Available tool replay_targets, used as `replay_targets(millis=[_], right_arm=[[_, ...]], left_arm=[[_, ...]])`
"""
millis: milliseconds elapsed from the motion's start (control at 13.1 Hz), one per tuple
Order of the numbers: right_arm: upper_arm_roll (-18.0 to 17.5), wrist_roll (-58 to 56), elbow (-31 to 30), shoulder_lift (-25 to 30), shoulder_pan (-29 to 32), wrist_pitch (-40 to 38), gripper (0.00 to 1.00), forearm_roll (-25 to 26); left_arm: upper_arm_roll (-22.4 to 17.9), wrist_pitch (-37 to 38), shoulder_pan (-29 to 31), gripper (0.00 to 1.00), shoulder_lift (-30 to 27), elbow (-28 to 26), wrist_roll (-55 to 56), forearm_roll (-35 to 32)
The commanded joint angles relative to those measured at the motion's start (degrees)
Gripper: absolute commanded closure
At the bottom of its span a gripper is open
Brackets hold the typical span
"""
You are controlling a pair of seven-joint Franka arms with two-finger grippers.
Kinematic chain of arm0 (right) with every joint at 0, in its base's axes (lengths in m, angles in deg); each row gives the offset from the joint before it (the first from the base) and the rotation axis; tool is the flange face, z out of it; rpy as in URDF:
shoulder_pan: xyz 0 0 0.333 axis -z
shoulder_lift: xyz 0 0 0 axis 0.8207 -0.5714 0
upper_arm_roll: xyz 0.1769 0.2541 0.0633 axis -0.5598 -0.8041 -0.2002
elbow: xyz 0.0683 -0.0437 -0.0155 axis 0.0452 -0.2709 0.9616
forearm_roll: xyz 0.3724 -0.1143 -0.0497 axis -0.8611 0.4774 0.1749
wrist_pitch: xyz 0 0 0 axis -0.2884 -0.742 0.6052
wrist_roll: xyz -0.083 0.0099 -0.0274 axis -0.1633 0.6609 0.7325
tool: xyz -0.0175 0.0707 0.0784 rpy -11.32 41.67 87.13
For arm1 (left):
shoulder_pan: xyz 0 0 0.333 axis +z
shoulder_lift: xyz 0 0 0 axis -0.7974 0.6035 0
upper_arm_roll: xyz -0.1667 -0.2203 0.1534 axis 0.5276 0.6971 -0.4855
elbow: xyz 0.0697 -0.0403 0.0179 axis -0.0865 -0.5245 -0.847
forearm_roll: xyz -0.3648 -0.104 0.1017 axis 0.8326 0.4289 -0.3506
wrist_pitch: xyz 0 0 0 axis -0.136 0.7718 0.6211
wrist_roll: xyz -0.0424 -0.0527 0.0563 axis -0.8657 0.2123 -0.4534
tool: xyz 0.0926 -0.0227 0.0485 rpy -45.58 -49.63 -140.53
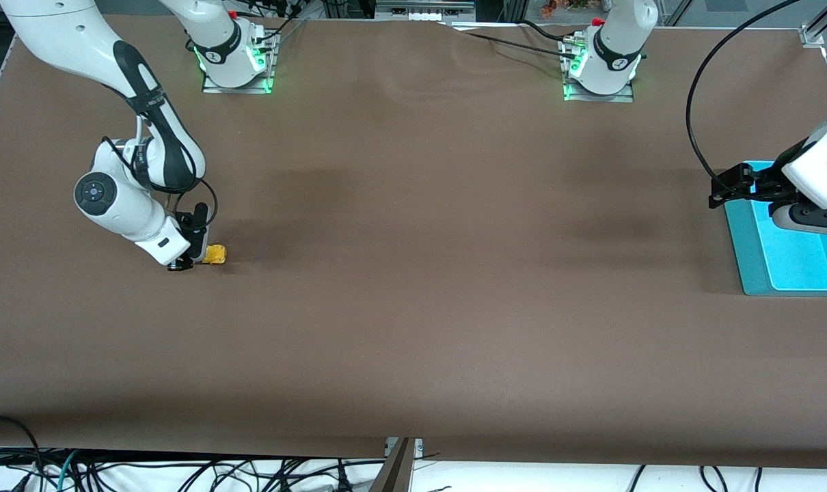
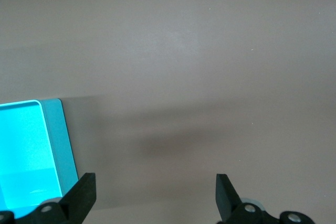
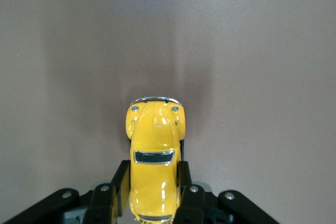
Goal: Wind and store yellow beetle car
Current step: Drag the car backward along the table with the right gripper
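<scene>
Yellow beetle car (image 3: 155,156) sat on the table (image 1: 413,273) toward the right arm's end, rear body pinched betw. the right gripper (image 3: 153,187) fingers, nose sticking out past them. Right arm bent down low, gripper at table level. Left gripper (image 2: 155,195) hung spread wide, nothing in it, over the edge of the cyan tray (image 1: 748,253) at the left arm's end; that arm waited. Wide bare brown surface betw. car & tray.

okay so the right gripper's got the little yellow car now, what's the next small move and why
Probably drag the yellow beetle car backward along the table to wind it. The right gripper is shut on its sides with the car down at the table. The left gripper waits open by the blue tray, where storing would likely follow.
</scene>
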Motion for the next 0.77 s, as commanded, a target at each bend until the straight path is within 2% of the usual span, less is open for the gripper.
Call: replay_targets(millis=[0, 153, 536, 689], right_arm=[[-0.34, -1.16, -1.71, 0.68, 1.05, 1.42, 0.82, 0.16], [-0.34, -4.4, -1.62, 0.07, 3.94, 1.6, 0.8, 0.16], [-0.52, -20.03, -1.01, -3.35, 18.34, 5.63, 0.79, -0.28], [-0.69, -23.92, 0.05, -4.33, 21.52, 5.9, 0.79, -0.45]], left_arm=[[-0.06, 1.05, -0.09, 0.0, 0.81, 1.72, 0.73, 0.7], [0.03, 1.14, -0.09, 0.0, 0.81, 1.72, 0.73, 0.7], [-0.06, 1.14, -0.09, 0.0, 0.81, 1.72, 0.73, 0.7], [-0.06, 1.14, -0.09, 0.0, 0.81, 1.72, 0.73, 0.7]])
